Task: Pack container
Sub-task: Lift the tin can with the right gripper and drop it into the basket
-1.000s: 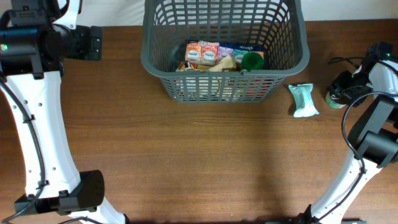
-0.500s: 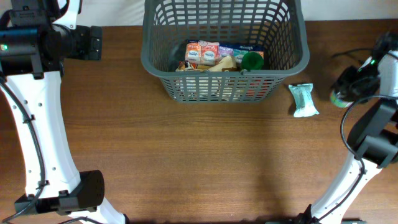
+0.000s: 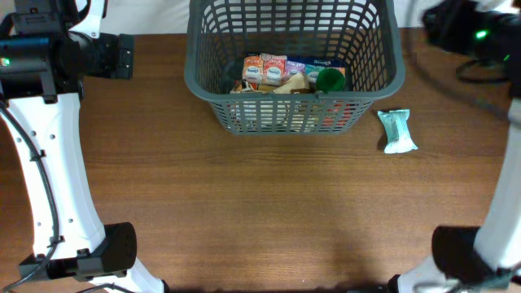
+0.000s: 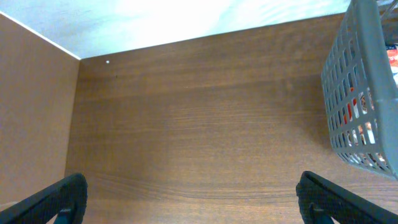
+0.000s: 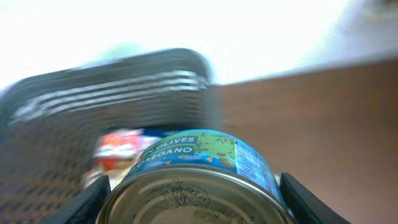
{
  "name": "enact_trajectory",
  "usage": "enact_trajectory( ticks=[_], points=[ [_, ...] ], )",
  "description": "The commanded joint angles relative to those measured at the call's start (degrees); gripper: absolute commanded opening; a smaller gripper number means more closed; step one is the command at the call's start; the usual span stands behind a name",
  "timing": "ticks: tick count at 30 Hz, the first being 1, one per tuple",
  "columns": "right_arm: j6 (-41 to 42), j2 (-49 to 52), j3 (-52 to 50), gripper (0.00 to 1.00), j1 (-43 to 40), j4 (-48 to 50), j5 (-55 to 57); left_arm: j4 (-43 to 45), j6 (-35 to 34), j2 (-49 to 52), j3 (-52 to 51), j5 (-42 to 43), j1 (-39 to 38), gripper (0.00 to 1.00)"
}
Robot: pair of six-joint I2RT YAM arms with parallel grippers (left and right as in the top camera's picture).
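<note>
The dark grey basket (image 3: 383, 81) stands at the back middle of the table with cartons, a green-lidded jar (image 3: 330, 79) and other groceries inside. It also shows in the left wrist view (image 4: 364, 93) and, blurred, in the right wrist view (image 5: 93, 106). My right gripper (image 5: 194, 199) is shut on a metal olive can (image 5: 199, 180) with a blue-green label, held in the air to the right of the basket; overhead it (image 3: 456, 28) is a dark blur. My left gripper (image 4: 193, 202) is open and empty over bare table, left of the basket.
A pale green packet (image 3: 397, 130) lies on the table right of the basket's front corner. The table's back edge meets a white wall. The white arm bases stand at the front left and front right.
My right gripper has lifted the can off the table at the far right and swung up and back toward the basket's right side. The left arm has not moved.
</note>
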Motion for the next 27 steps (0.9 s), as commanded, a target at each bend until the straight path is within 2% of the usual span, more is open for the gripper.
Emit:
enact_trajectory(
  ticks=[1,4,9,17,19,23,24,26,27],
  points=[
    [-4.46,2.97,-0.66,0.1,7.21,1.38,1.03,-0.04,-0.74,0.07,-0.24,0.59,0.09,0.99],
    [-4.44,6.58,-1.01,0.1,11.8,4.55,1.4,-0.04,-0.74,0.07,-0.24,0.59,0.09,0.99],
    [-4.44,13.99,-1.01,0.1,14.93,6.38,1.38,-0.04,-0.74,0.07,-0.24,0.59,0.09,0.99],
    [-4.39,28.0,-1.01,0.13,18.4,4.37,-0.04,-0.04,-0.74,0.07,-0.24,0.59,0.09,0.99],
    [-4.0,29.66,-1.01,0.17,18.4,3.34,-0.11,-0.04,-0.74,0.07,-0.24,0.59,0.09,0.99],
    [-4.15,30.6,-0.98,0.41,18.34,1.22,-0.11,-0.04,-0.74,0.07,-0.24,0.59,0.09,0.99],
    [-5.25,29.94,-0.76,0.57,18.34,0.57,-0.11,-0.04,-0.74,0.07,-0.24,0.59,0.09,0.99],
    [-6.25,28.65,0.15,0.68,18.34,-0.76,-0.02,-0.04,-0.74,0.07,-0.24,0.59,0.09,0.99],
    [-6.8,27.87,0.76,0.78,18.29,-1.33,-0.11,-0.04,-0.74,0.07,-0.24,0.59,0.09,0.99]
  ],
)
